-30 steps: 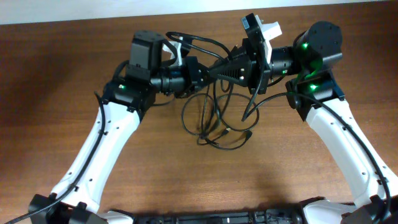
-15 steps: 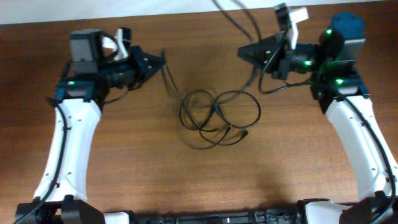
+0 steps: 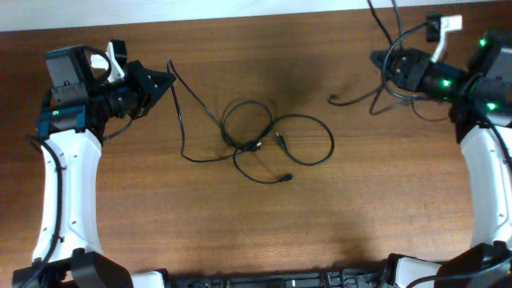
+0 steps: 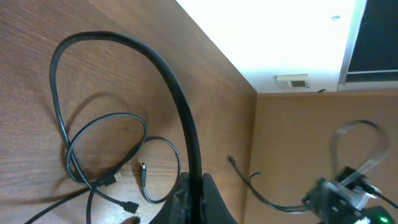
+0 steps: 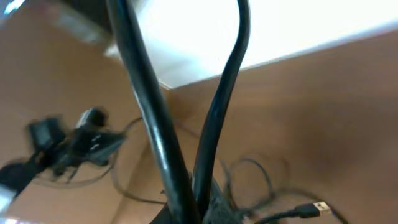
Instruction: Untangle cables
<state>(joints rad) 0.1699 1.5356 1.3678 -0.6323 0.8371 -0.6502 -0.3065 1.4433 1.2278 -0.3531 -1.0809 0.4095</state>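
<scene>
From above, this looks like the pulling-apart step. The left gripper (image 3: 166, 80), at ten o'clock on the table (image 3: 240, 240), is pinched tight on a cord (image 3: 181, 120) that drops away and runs into the knot (image 3: 256, 140) of cables at the centre. The right gripper (image 3: 378, 62), at two o'clock, is clamped on another cord; its strands leave the top edge, and a loose tail (image 3: 336, 100) lies well apart from the knot, so I'd say that one is already free. Next, I reckon, the left should draw toward nine o'clock so its cord slips out of the overlapping loops, though the whole light bundle may simply drag along. The arm's own thicker wires hang just beside the right gripper and could be mistaken for cables. In the left wrist view the cord (image 4: 180, 106) rises from the closed left gripper (image 4: 194, 200), arches over and falls to the knot (image 4: 106, 155) at eight o'clock, a small plug (image 4: 142, 169) lying inside a loop. In the right wrist view, which is blurred, two strands (image 5: 149, 118) meet in the shut right gripper (image 5: 193, 210), with a flat plug (image 5: 317, 206) at four o'clock.
</scene>
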